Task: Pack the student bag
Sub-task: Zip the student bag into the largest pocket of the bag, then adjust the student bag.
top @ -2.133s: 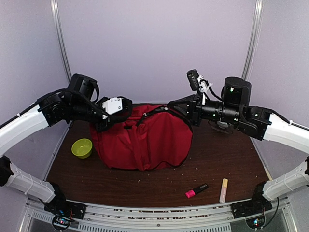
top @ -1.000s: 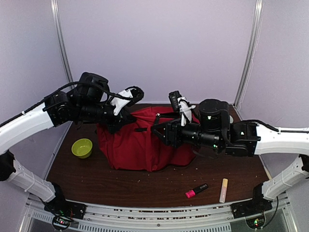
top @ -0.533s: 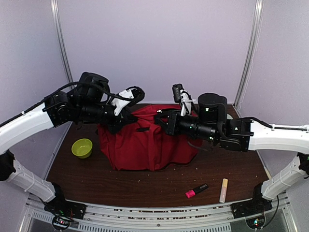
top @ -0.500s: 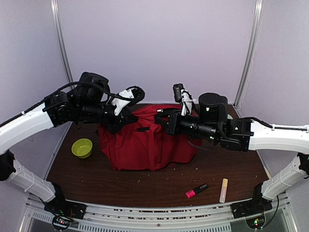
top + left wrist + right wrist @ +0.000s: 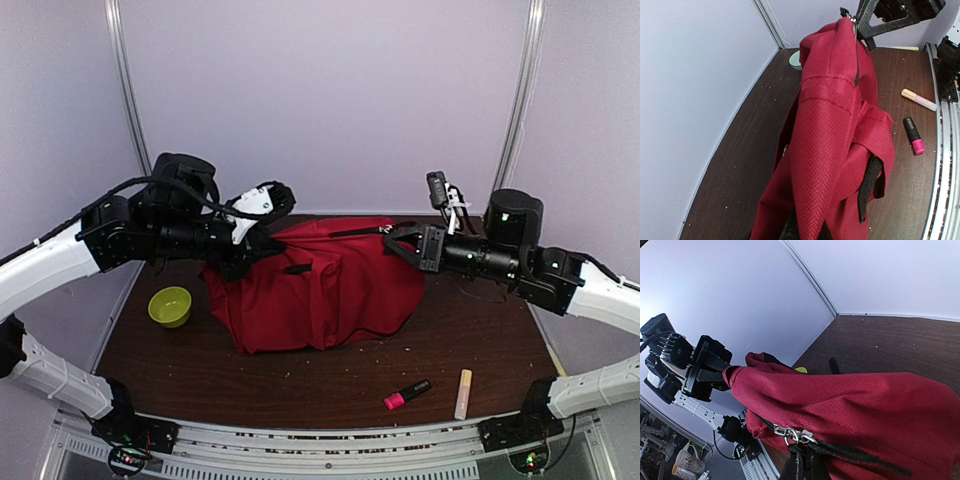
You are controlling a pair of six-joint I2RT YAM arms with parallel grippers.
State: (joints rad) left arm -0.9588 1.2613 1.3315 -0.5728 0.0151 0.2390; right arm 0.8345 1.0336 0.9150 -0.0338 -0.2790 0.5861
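Right gripper (image 5: 393, 233) clenched on the black zipper pull (image 5: 792, 434), left gripper (image 5: 255, 238) clamped on red fabric at the opposite end, with the student bag (image 5: 320, 290) stretched between them above mid-table (image 5: 480, 330), probably to tauten the zipper line for sliding.

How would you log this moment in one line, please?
left hand: shut on student bag | right hand: shut on zipper pull
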